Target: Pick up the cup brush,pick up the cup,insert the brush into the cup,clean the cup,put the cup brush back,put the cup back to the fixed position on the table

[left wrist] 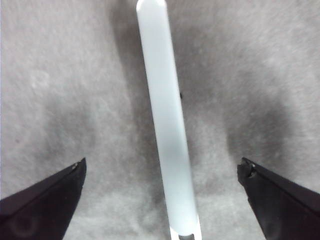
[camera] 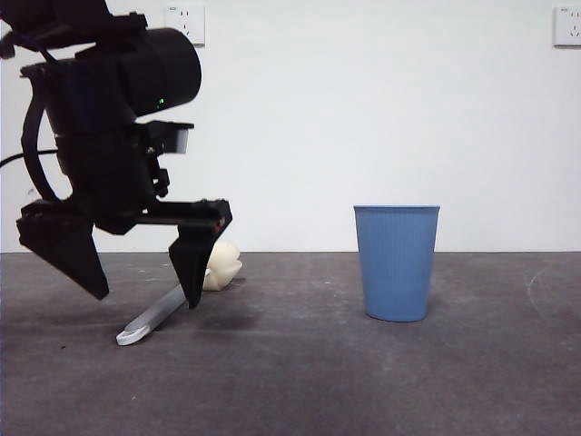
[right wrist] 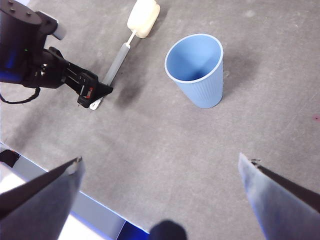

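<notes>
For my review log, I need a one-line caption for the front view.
Left gripper open above the brush handle on the table; blue cup upright nearby.

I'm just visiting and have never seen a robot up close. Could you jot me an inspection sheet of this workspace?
Surface: table, dark grey, scuffed, pale specks.
Job's things: cup brush lying flat, sponge head away from the camera; cup upright, apart from it, nothing seen inside.
Clutter: nothing seen.
Grippers: left gripper open, its jaws on either side of the brush handle, not gripping; right gripper open, high above the table, waiting.
Cables: black cable on the left arm.
Surroundings: white wall, two sockets.
</notes>
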`<move>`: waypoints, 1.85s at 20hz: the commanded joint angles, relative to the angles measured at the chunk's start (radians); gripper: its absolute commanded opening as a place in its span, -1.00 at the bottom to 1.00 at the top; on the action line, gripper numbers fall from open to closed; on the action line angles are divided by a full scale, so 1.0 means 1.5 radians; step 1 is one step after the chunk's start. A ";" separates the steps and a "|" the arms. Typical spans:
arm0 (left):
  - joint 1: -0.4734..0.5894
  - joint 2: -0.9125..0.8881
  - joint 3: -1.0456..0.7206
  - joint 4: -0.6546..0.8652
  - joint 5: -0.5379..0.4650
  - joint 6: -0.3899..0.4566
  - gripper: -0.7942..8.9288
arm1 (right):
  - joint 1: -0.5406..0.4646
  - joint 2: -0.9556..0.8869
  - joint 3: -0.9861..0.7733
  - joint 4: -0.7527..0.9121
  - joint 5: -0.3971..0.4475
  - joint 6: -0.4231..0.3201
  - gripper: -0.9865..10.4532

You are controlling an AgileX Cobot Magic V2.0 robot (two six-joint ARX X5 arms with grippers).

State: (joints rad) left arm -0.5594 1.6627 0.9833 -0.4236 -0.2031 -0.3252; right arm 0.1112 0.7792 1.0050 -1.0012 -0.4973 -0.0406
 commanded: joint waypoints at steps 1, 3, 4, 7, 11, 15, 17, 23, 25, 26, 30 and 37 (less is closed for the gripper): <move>-0.003 0.024 0.000 0.000 0.009 -0.025 0.32 | 0.001 0.000 0.002 0.004 -0.001 0.006 0.16; -0.004 0.024 0.000 0.003 0.009 -0.033 0.32 | 0.001 0.000 0.002 0.004 -0.001 0.010 0.16; -0.003 0.024 0.000 0.000 0.009 -0.033 0.31 | 0.001 0.000 0.002 0.004 -0.001 0.010 0.16; -0.003 0.025 0.000 -0.010 0.007 -0.034 0.03 | 0.001 0.000 0.002 0.004 -0.001 0.010 0.16; -0.003 0.025 0.000 -0.007 0.021 -0.065 -0.41 | 0.001 0.000 0.002 0.004 0.000 0.010 0.16; -0.003 0.025 0.000 -0.004 0.036 -0.065 -0.60 | 0.001 0.000 0.002 0.004 0.001 0.009 0.16; -0.003 0.025 0.000 -0.006 0.037 -0.065 -0.70 | 0.001 0.000 0.002 0.004 0.001 0.009 0.16; -0.003 0.025 0.000 -0.007 0.037 -0.065 -0.85 | 0.001 0.000 0.002 0.004 0.001 0.010 0.16; -0.002 0.024 0.000 -0.010 0.036 -0.062 -0.85 | 0.001 0.000 0.002 0.004 0.001 0.019 0.16; -0.001 0.023 0.000 -0.011 0.038 -0.062 -0.85 | 0.001 0.000 0.002 0.004 0.001 0.025 0.16; -0.001 0.001 0.000 -0.011 0.071 -0.042 -0.85 | 0.001 0.008 0.002 -0.005 0.001 0.035 0.16; -0.001 -0.098 0.000 -0.024 0.090 0.018 -0.85 | 0.001 0.042 0.002 0.001 -0.001 0.028 0.16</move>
State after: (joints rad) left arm -0.5594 1.5196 0.9833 -0.4602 -0.0696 -0.3290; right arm 0.1112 0.8413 1.0050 -1.0058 -0.4973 0.0036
